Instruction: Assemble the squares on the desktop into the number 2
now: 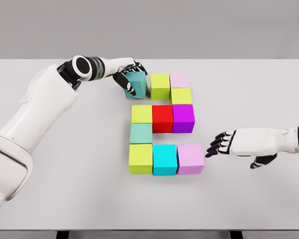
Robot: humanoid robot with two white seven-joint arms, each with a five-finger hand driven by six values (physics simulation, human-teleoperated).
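Eleven coloured cubes sit on the pale grey surface [50, 199], and the red cube [162, 118] at the middle of the group serves as the marker for all the others. Directly left of it, touching, is a yellow-green cube [141, 114]; directly right, touching, is a purple cube [183, 117]. Above the purple one stands a smaller-looking yellow-green cube [181, 95], with a pale pink cube [179, 80] behind that. Above the red cube, slightly apart from it, is another yellow-green cube [160, 85]. Up and to the left of the red cube is a teal cube [137, 83], tilted a little and gripped by the left robot hand [126, 77], whose dark fingers curl around its left and front faces. Below the left neighbour lies a pale teal cube [141, 133]. Under the red cube runs a bottom row: yellow-green [140, 158], cyan [165, 159] and pale pink [190, 159]. Right of that row, near but not touching it, the right robot hand [234, 142] hovers with fingers spread and nothing in it
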